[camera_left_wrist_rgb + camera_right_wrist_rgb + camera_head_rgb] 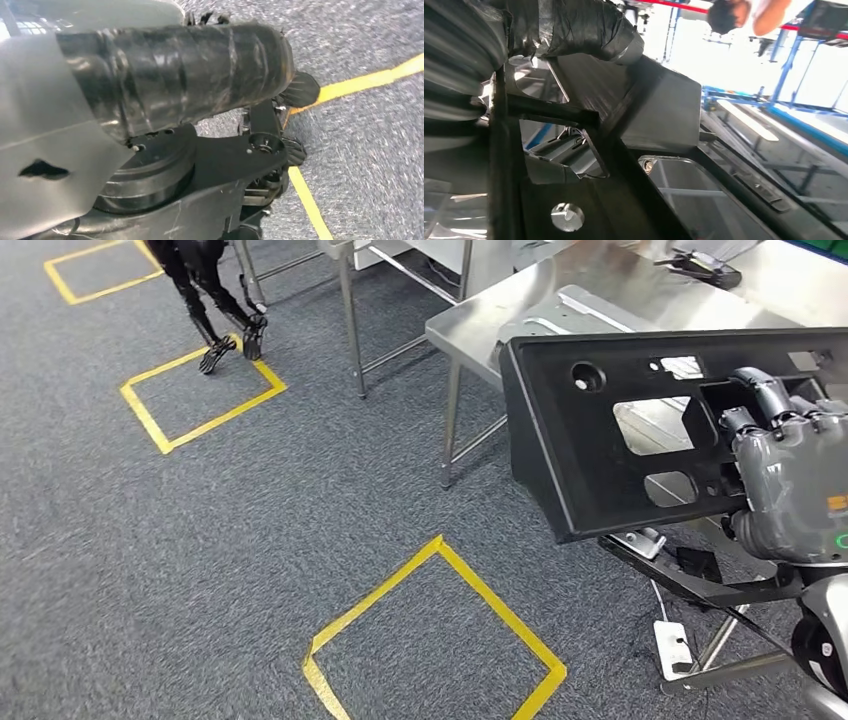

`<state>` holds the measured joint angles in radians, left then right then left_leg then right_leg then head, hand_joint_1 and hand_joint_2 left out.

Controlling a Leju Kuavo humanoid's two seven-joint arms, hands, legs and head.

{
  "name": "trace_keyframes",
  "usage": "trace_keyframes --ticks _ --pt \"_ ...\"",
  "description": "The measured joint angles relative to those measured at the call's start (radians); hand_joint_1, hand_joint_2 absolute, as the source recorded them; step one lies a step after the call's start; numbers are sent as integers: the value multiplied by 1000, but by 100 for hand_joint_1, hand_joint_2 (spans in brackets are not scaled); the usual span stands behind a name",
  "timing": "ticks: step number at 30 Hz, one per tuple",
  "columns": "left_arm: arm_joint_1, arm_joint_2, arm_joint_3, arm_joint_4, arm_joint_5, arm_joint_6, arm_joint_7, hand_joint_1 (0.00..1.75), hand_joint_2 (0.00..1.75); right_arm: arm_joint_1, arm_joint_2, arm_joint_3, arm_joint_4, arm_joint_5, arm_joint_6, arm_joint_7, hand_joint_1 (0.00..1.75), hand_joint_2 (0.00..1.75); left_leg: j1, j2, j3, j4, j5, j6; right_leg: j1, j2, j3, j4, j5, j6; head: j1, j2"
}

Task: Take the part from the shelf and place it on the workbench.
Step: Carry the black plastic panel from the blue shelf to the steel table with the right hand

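The part [600,440] is a large black plastic panel with several cut-outs. My right hand [790,480] grips it at its right end and holds it up, tilted, in front of the steel workbench [610,270]. The panel hides the bench's near edge. In the right wrist view the panel [649,115] runs close past the camera, with my taped thumb [574,25] pressed against it. The left wrist view shows my left hand's [175,65] taped thumb hanging over the grey carpet; its fingers are hidden.
Yellow tape squares [200,390] [435,640] mark the carpet. A black legged robot [215,290] stands at the far left. A second steel table's legs [350,310] stand beyond. A black device [705,268] lies on the workbench. A white power strip [672,648] lies below.
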<state>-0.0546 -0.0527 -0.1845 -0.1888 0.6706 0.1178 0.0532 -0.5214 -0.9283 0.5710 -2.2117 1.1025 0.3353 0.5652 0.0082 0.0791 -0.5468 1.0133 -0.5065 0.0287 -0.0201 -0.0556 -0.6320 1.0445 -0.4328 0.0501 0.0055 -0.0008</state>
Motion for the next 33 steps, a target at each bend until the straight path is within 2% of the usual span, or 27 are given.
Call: trace_keyframes --ticks 1,3,4,5,7,8,9,10,11,12,13,14,15,17,19,20,21,23,24,25,26,27,28,30,31,33 --pt "-1 0 -2 0 0 2 0 0 0 2 -1 -1 0 0 0 0 175 175 -3 8 2 2 -4 -6 5 -6 8 -15 -3 -6 -1 0" --pt "-3 0 -5 0 0 4 -1 0 0 6 -3 -2 -2 0 -1 0 175 175 -7 26 9 1 -10 -16 7 15 8 -15 -6 -22 -3 0" --pt "-5 0 -6 0 0 5 -1 0 0 9 -4 -3 -2 0 -2 0 175 175 -5 25 12 5 -17 -21 5 26 10 -17 -6 -28 -3 0" --pt "-6 1 -6 0 0 5 -2 0 0 11 -6 -5 -3 0 -4 0 175 175 -3 11 7 22 -31 -25 2 35 13 -18 -7 -35 -3 0" --pt "-7 1 -7 0 0 5 -2 0 0 13 -9 -9 -5 0 -5 0 175 175 1 -36 -38 117 -79 -31 -2 51 20 -21 -9 -46 -5 0" --pt "-6 1 -7 0 0 5 -3 0 0 15 -9 -10 -5 0 -6 0 175 175 2 -54 -77 189 -106 -32 -2 60 21 -21 -10 -50 -6 0" --pt "-5 1 -8 0 0 5 -3 0 0 17 -9 -11 -5 0 -6 0 175 175 2 -63 -115 253 -123 -32 -1 72 22 -20 -12 -52 -6 0" --pt "-3 0 -8 0 0 5 -3 0 0 19 -9 -11 -5 0 -6 0 175 175 2 -66 -143 291 -123 -32 0 84 23 -20 -13 -53 -6 0" --pt "-1 0 -8 0 0 5 -3 0 0 21 -9 -11 -5 0 -6 0 175 175 2 -68 -154 293 -103 -30 1 99 24 -19 -14 -54 -5 0" --pt "1 0 -8 0 0 5 -3 0 0 21 -9 -11 -5 0 -6 0 175 175 2 -72 -147 256 -66 -26 1 113 26 -18 -16 -54 -6 0" --pt "1 1 -8 0 0 5 -3 0 0 21 -9 -11 -5 0 -6 0 175 175 2 -81 -126 193 -22 -21 1 127 28 -17 -18 -53 -6 0" --pt "1 1 -8 0 0 5 -3 0 0 22 -9 -11 -5 1 -6 0 175 175 2 -99 -102 128 10 -15 3 139 29 -15 -20 -50 -5 0" --pt "1 2 -8 0 -1 5 -3 0 0 22 -9 -11 -5 1 -6 0 175 175 2 -114 -80 75 28 -11 3 151 28 -14 -21 -47 -5 0" --pt "-1 4 -10 0 -1 5 -4 0 0 26 -8 -12 -4 2 -5 0 175 175 -1 -129 -57 30 28 -5 1 171 24 -15 -21 -35 -5 0" --pt "-4 2 -12 0 -1 4 -5 0 0 31 -9 -13 -4 2 -6 0 175 175 -2 -111 -47 17 30 4 -6 183 22 -20 -20 -22 -6 0" --pt "-5 1 -13 0 -1 4 -6 0 0 33 -10 -14 -4 2 -6 0 175 175 0 -102 -40 8 31 10 -5 168 19 -13 -26 -16 -4 0" --pt "-5 1 -15 0 -1 4 -7 0 0 33 -10 -16 -4 2 -7 0 175 175 3 -94 -33 -1 34 16 -3 143 6 13 -41 -12 -1 0" --pt "-5 1 -18 0 -1 4 -9 0 0 33 -10 -17 -4 1 -8 0 175 175 3 -82 -22 -10 32 23 0 83 -47 123 -91 -6 3 0" --pt "-4 2 -19 0 -1 4 -9 0 0 36 -9 -17 -3 0 -8 0 175 175 2 -77 -20 -10 30 24 -1 69 -82 187 -113 -3 3 0" --pt "-4 2 -21 0 -1 3 -9 0 0 39 -8 -16 -2 -1 -8 0 175 175 2 -72 -17 -10 27 24 -3 63 -107 230 -120 -1 3 0" --pt "-3 2 -23 0 -1 3 -9 0 0 41 -7 -15 -1 -3 -9 -1 175 175 2 -67 -13 -10 23 23 -4 61 -116 239 -109 1 3 0" --pt "-3 2 -24 0 -1 2 -9 0 0 42 -6 -15 -1 -4 -9 -1 175 175 2 -64 -8 -9 18 22 -6 58 -104 207 -79 2 3 0" --pt "-2 2 -26 0 -1 2 -9 0 0 42 -5 -15 0 -4 -9 -1 175 175 2 -62 -1 -9 13 19 -7 55 -74 143 -39 1 4 0" --pt "-3 1 -29 0 -1 2 -9 0 0 41 -4 -15 0 -5 -10 -1 175 175 0 -59 10 -7 2 10 -3 45 -10 17 7 -4 3 0" --pt "-4 1 -30 0 -1 2 -9 0 0 41 -4 -15 0 -5 -10 -1 175 175 -2 -58 11 -7 -1 4 0 41 8 -16 11 -8 3 0" --pt "-4 1 -31 0 -1 2 -9 0 0 41 -3 -15 1 -5 -10 -1 175 175 -5 -55 13 -8 -6 -6 6 44 14 -29 2 -18 1 0"
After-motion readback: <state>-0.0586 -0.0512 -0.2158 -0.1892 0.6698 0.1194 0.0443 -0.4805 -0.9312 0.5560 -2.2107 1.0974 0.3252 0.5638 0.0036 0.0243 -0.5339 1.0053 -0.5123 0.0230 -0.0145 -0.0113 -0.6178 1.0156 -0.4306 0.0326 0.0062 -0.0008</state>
